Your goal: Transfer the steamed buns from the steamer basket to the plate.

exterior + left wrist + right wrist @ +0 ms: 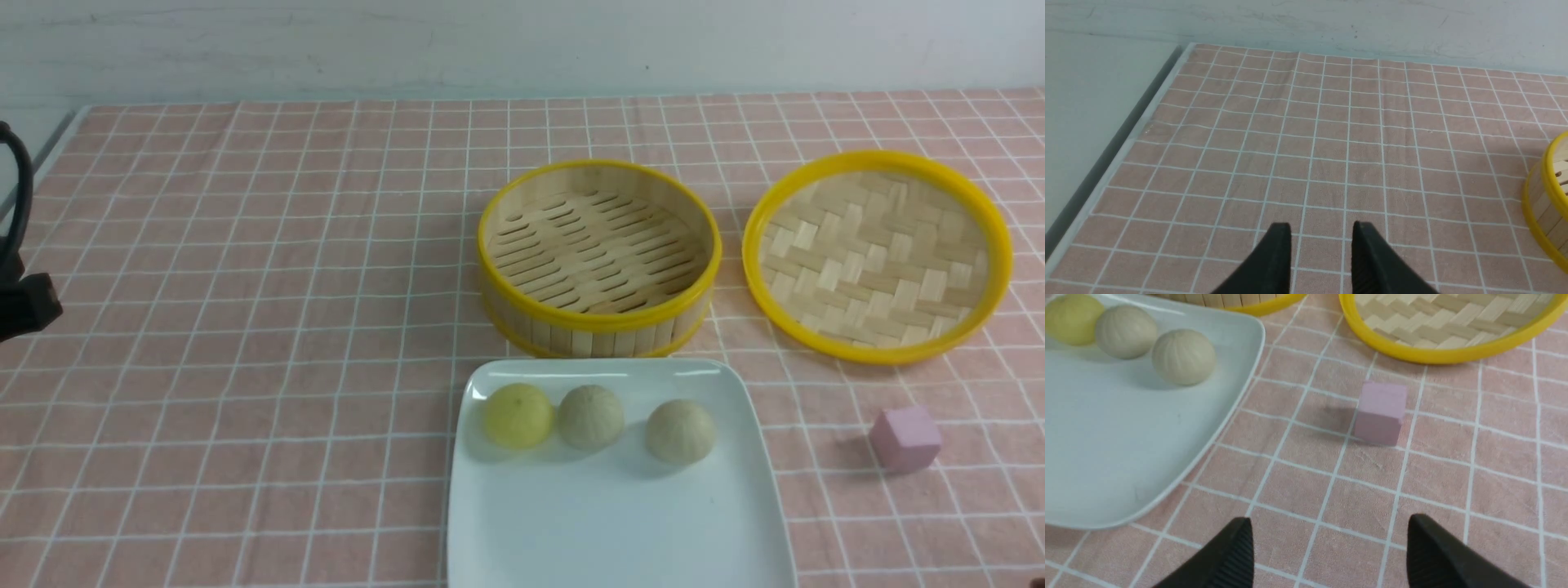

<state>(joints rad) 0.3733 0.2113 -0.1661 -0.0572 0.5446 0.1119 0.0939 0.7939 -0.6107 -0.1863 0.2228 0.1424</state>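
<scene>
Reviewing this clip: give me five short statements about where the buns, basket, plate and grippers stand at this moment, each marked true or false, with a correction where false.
1. All three steamed buns lie on the plate. True.
2. The steamer basket holds one bun. False: its slatted floor is bare.
3. The pink cube sits on the plate. False: it rests on the cloth, to the right of the plate and apart from it.
4. The right gripper is open and holds nothing. True.
5. The left gripper is shut on a bun. False: its jaws stand apart with only cloth between them.
</scene>
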